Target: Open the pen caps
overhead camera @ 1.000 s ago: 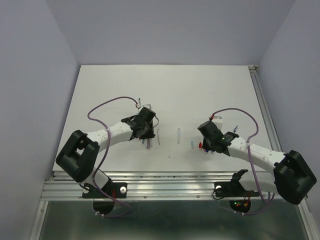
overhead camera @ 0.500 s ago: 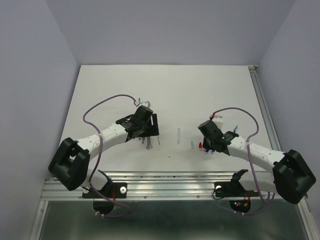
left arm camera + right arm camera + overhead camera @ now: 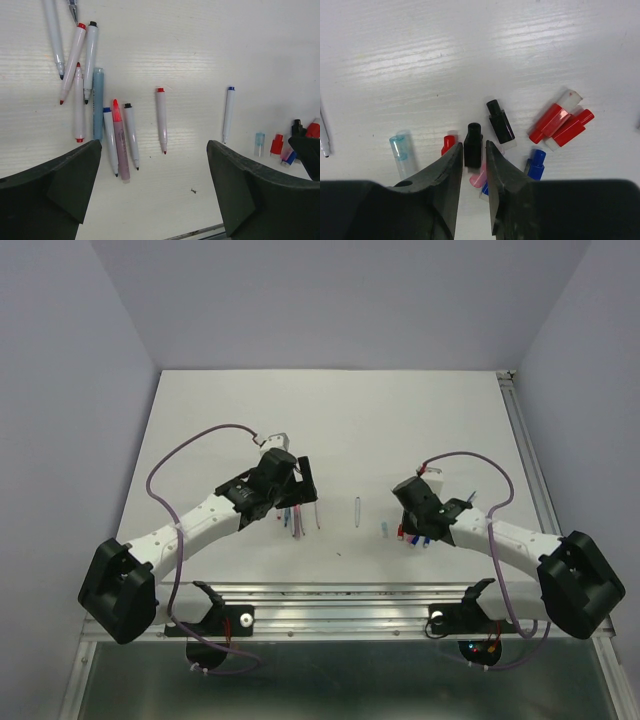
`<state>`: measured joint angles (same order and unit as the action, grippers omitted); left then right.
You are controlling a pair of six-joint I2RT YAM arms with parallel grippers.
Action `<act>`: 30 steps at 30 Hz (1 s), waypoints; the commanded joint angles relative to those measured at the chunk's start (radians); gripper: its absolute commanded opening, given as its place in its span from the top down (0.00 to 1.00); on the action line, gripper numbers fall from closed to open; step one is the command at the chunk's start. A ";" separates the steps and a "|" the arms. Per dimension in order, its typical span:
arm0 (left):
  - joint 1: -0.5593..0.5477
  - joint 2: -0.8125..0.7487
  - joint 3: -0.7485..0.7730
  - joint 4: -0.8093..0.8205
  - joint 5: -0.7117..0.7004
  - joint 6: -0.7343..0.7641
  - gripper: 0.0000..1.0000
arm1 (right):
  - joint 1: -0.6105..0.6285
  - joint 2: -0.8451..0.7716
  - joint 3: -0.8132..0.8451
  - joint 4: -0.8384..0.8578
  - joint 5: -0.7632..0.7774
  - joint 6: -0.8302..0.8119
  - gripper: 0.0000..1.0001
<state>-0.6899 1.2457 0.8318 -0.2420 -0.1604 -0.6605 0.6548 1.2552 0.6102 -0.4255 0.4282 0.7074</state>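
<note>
Pen caps (image 3: 560, 122) clustered; right tool (image 3: 474, 146) opens around black cap (image 3: 473, 134), releasing it (left tool (image 3: 154, 146) wide).

Right end effector (image 3: 420, 536) sits over pen caps (image 3: 400, 533).

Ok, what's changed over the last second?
The left arm swung its elbow out to the left, carrying the open, empty left tool upward. The right tool let go of a black cap. The right tool stays low among the pen caps, the black cap loose between its jaws; the pens lie unmoved.
</note>
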 commanded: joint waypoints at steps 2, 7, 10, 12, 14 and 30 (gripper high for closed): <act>-0.005 -0.034 0.029 -0.017 -0.042 -0.005 0.01 | -0.007 -0.004 0.062 0.011 0.040 0.018 0.66; -0.003 -0.037 0.041 -0.034 -0.060 -0.007 0.01 | -0.007 -0.023 0.079 -0.022 0.046 0.032 0.61; -0.003 -0.048 0.043 -0.037 -0.070 -0.010 0.01 | -0.007 -0.060 0.091 -0.044 0.058 0.044 0.50; -0.003 -0.075 0.040 -0.039 -0.090 -0.014 0.01 | -0.007 -0.091 0.102 -0.065 0.067 0.052 0.33; -0.003 -0.116 0.032 -0.043 -0.126 -0.034 0.01 | -0.007 -0.141 0.105 -0.074 0.086 0.056 0.12; 0.012 -0.342 0.021 -0.267 -0.538 -0.298 0.01 | -0.007 -0.289 0.171 -0.185 0.386 0.147 0.00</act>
<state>-0.6884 0.9619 0.8379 -0.4706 -0.5694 -0.8967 0.6540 0.9859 0.7090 -0.5705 0.7071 0.8349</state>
